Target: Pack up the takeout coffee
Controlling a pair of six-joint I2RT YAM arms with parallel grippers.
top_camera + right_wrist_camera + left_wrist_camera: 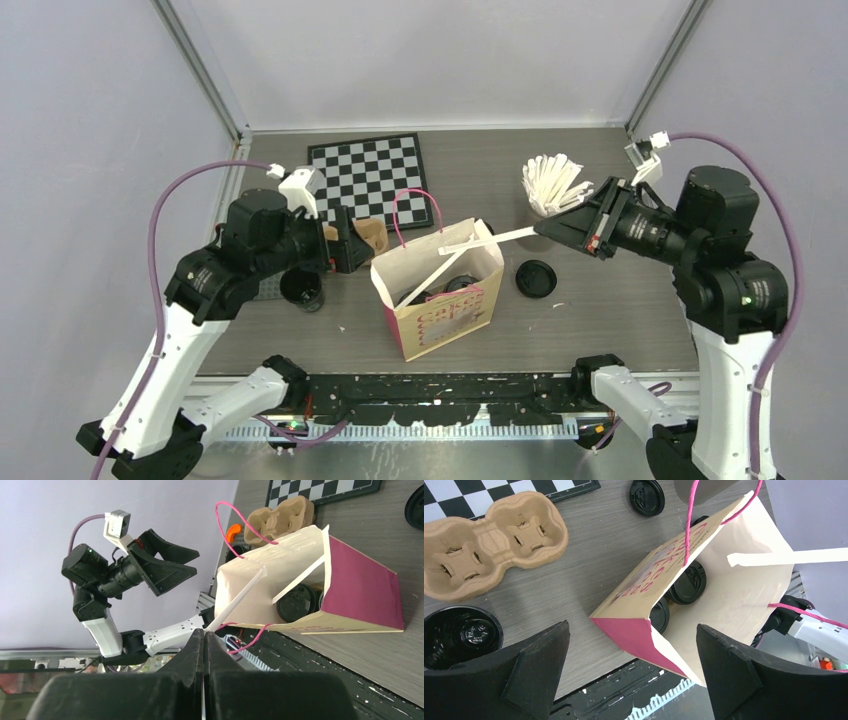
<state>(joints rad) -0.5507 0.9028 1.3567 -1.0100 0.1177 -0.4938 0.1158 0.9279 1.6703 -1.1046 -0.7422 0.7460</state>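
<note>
An open black cup (302, 288) (461, 636) stands on the table left of the paper bag (440, 290) (734, 595) (360, 585). A loose black lid (536, 278) (647, 496) lies to the bag's right. Inside the bag sit two black round lidded shapes (687, 582) (296, 602) and a leaning white stick (425, 280). My left gripper (350, 240) (632, 630) hangs open beside the bag's left corner, holding nothing. My right gripper (545, 228) (205, 630) is shut on another white stick (490, 238) (240, 600) (789, 556) whose far end reaches over the bag's mouth.
A brown pulp cup tray (372, 235) (489, 540) (282, 520) lies behind the left gripper. A grey cup of white sticks (550, 190) stands at the back right. A checkerboard (365, 175) lies at the back. The bag's back pink handle sticks up.
</note>
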